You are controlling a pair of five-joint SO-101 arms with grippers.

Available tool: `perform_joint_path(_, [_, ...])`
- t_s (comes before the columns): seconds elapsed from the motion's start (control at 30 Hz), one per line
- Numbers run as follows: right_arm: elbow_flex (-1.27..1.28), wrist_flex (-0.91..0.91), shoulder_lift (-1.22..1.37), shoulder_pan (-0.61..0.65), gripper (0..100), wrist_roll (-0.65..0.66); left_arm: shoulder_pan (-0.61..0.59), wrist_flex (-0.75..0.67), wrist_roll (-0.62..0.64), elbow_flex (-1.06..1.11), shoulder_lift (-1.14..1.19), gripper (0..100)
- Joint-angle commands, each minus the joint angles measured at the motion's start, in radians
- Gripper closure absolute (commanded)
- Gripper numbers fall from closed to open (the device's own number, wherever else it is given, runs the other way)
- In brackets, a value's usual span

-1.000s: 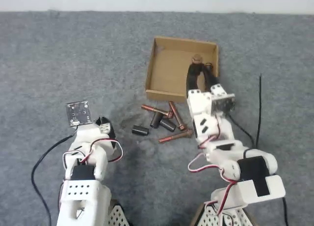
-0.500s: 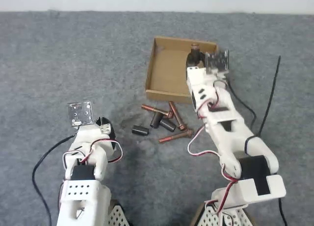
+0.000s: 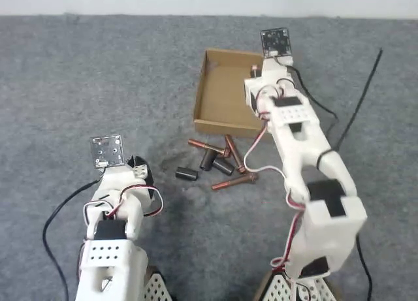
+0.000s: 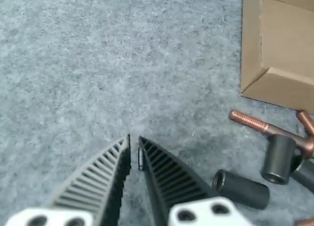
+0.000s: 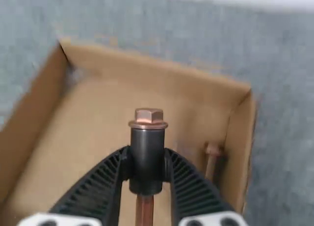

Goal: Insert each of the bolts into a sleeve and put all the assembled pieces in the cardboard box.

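The right gripper is clamped on the dark sleeve of an assembled piece. The copper bolt head shows past the fingertips, above the floor of the cardboard box. A clean release probably means lowering close to the box floor before parting the claw, clear of the copper piece in a box corner. The left gripper, nearly closed and empty, sits well apart from the box. Loose bolts and sleeves lie just outside the box.
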State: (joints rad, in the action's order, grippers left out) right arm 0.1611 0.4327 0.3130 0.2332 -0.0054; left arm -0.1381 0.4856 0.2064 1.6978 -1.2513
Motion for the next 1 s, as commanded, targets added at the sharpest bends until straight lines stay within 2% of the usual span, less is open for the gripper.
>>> perform_joint_path(0.0, [-0.206, 0.153, 0.031, -0.015, 98.8, -0.012, -0.005, 0.003, -0.012, -0.01, -0.028, 98])
perform_joint_path(0.23, [-0.367, 0.317, 0.143, -0.015, 98.6, -0.014, -0.005, 0.003, -0.012, -0.01, -0.028, 98])
perform_joint_path(0.43, [-0.377, 0.343, 0.162, -0.015, 87.2, -0.009, -0.005, 0.003, -0.012, -0.01, -0.028, 98])
perform_joint_path(0.63, [-0.371, 0.367, 0.12, -0.024, 94.1, -0.009, -0.005, -0.005, -0.012, -0.01, -0.028, 98])
perform_joint_path(0.77, [-0.376, 0.516, 0.039, -0.024, 99.5, -0.014, -0.005, -0.008, -0.012, -0.01, -0.026, 98])
perform_joint_path(0.97, [-0.374, 0.805, -0.119, -0.004, 98.9, -0.015, -0.005, -0.008, -0.012, -0.01, -0.026, 98])
